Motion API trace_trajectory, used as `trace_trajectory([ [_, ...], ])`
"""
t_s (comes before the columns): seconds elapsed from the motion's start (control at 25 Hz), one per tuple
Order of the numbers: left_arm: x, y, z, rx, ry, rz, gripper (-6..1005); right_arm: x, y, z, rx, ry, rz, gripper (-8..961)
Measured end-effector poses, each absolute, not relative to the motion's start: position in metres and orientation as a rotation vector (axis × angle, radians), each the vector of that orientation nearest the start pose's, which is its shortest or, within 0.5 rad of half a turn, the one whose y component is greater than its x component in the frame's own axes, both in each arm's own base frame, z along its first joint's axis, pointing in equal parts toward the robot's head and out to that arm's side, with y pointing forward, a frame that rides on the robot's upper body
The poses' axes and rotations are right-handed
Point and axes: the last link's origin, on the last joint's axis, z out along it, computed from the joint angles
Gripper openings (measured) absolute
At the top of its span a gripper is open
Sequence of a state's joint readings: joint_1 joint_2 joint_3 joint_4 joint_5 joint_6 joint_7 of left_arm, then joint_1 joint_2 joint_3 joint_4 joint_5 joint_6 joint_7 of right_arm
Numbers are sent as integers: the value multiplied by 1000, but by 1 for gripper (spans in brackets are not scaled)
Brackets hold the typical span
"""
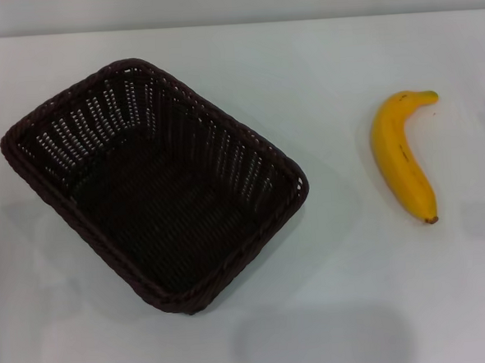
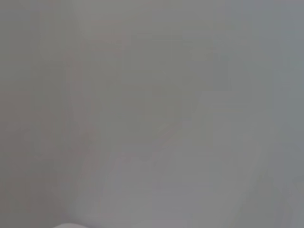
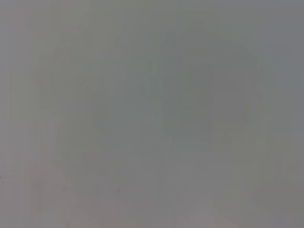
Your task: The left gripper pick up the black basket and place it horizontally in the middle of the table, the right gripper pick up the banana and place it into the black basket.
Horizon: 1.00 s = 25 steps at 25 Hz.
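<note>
The black basket [image 1: 156,183] is a large dark woven wicker basket. It sits on the white table [image 1: 348,290] left of centre, turned at a slant, and it is empty. The banana [image 1: 402,155] is yellow with a greenish stem tip at the far end and a brown tip at the near end. It lies on the table at the right, well apart from the basket. Neither gripper shows in the head view. Both wrist views show only a plain grey surface.
The table's far edge [image 1: 233,22] runs across the top of the head view. A faint shadow [image 1: 322,341] falls on the table near the front edge, right of the basket.
</note>
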State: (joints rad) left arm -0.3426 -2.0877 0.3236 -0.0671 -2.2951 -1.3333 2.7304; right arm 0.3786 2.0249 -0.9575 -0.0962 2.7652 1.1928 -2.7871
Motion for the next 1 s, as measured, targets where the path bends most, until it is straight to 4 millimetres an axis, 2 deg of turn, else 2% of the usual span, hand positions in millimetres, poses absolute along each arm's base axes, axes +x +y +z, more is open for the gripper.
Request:
trace_trajectory([
  [0.4, -385, 276, 22, -1205, -787, -812, 869, 382, 319, 60, -1398, 596, 682, 725],
  [0.56, -382, 286, 27, -1183, -814, -871, 866, 381, 321, 61, -1399, 589, 687, 725],
  [0.68, -381, 305, 35, -1216, -879, -946, 861, 378, 324, 61, -1405, 579, 695, 725],
  [0.84, -374, 340, 59, -1458, -998, -980, 861, 373, 329, 61, -1415, 568, 706, 725],
  [1.0, -358, 372, 94, -1709, -1124, -898, 862, 368, 334, 60, -1425, 559, 714, 726],
])
